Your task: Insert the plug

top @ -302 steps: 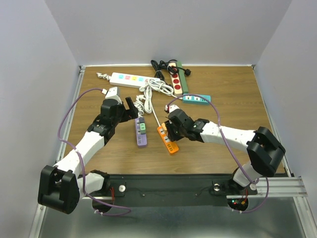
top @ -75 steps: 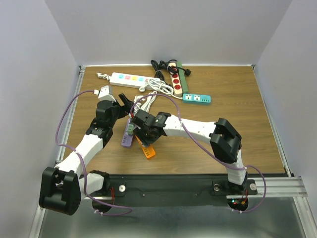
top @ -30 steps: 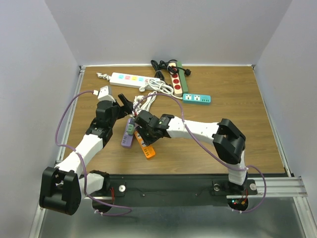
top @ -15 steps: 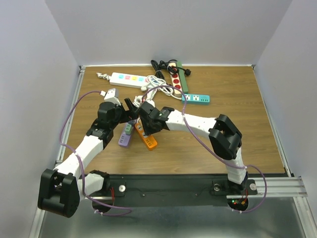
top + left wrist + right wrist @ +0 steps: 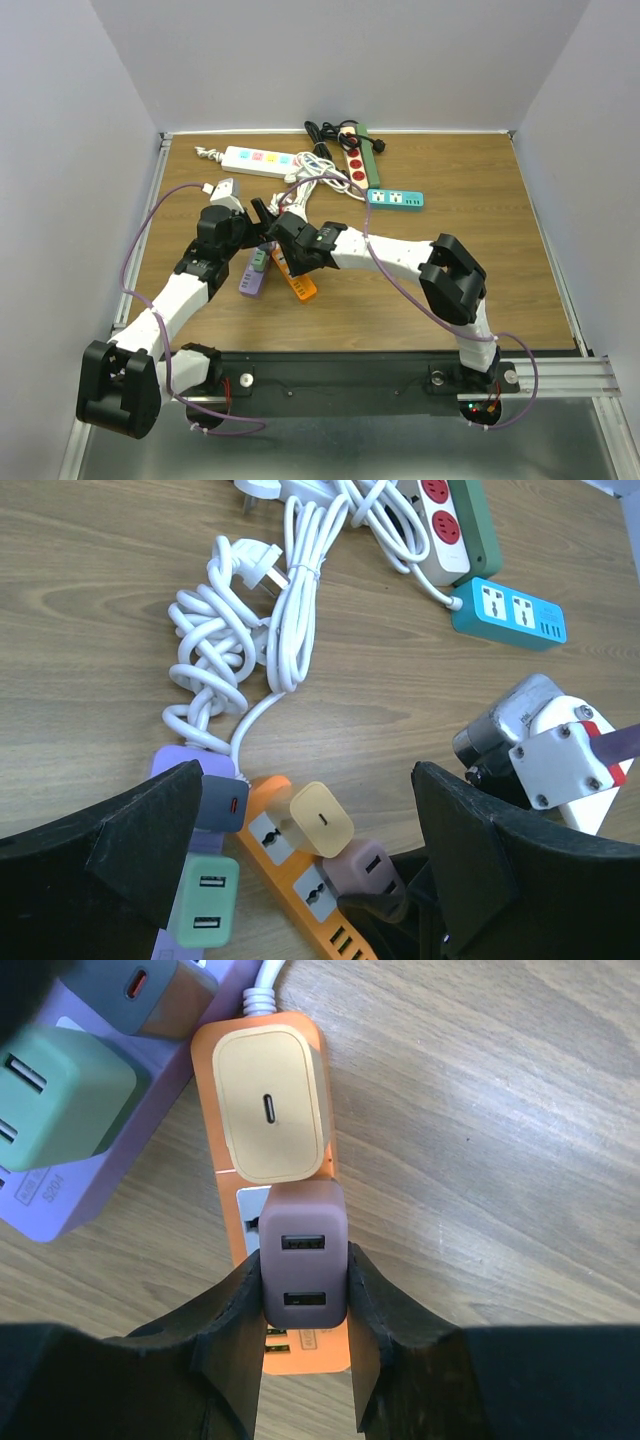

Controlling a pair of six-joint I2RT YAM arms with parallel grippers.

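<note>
Since the first picture, the right arm has swung far over to the left, and the orange strip (image 5: pixel 300 285) has slid over to lie beside the purple strip (image 5: pixel 249 279).

From above, the right gripper (image 5: pixel 287 248) sits low over the orange strip. The left gripper (image 5: pixel 262 222) is just beside it, near the top of the purple strip. More strips and a white cord (image 5: pixel 318 172) lie farther back on the bench (image 5: pixel 470 260).

From the left wrist, the left gripper (image 5: pixel 305 780) is wide apart and holds nothing. Between its fingers I see a yellow plug (image 5: pixel 320 820) on the orange strip (image 5: pixel 300 895). The brown plug (image 5: pixel 365 870) is right next to it and leans a bit. A green plug (image 5: pixel 205 910) sits on the purple strip (image 5: pixel 175 770).

From the right wrist, the right gripper (image 5: pixel 303 1270) squeezes the brown plug (image 5: pixel 303 1280) from both sides. The plug is over the orange strip (image 5: pixel 205 1090), touching the yellow plug (image 5: pixel 272 1105). A bit of white socket peeks out on its left side.

I think the job is nearly done. The plug is picked up and brought to its hole. I cannot tell if the pins are in yet. What looks left is to set it straight, push it down flat and let go.
</note>
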